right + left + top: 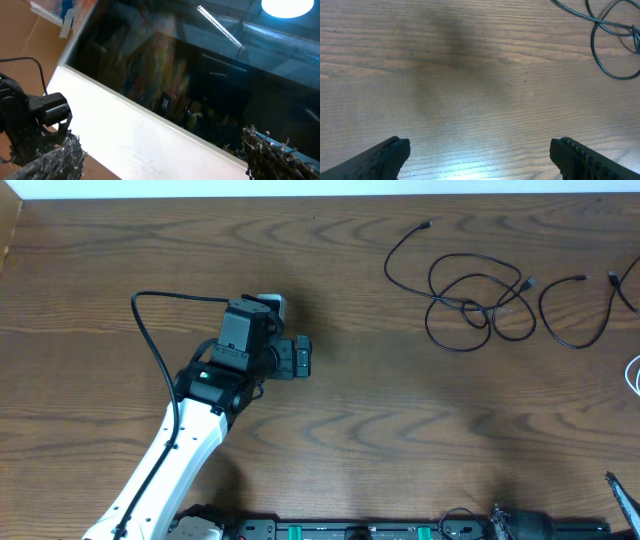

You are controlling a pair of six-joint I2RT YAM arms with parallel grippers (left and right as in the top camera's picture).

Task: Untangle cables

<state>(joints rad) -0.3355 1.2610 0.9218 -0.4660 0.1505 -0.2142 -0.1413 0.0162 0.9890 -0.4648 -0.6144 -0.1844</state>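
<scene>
The cables lie at the table's far right: a tangled black loop bundle, another black cord beside it, and a bit of white cord at the right edge. My left gripper hovers over bare wood well left of them, open and empty. In the left wrist view its fingertips stand wide apart, and black cable loops show in the top right corner. My right gripper is open and empty, tilted up toward a white wall and dark window; only the left arm's own cable shows there.
The left arm's own thick black wire arcs behind its wrist. A black equipment rail runs along the table's near edge. The left arm shows at the left of the right wrist view.
</scene>
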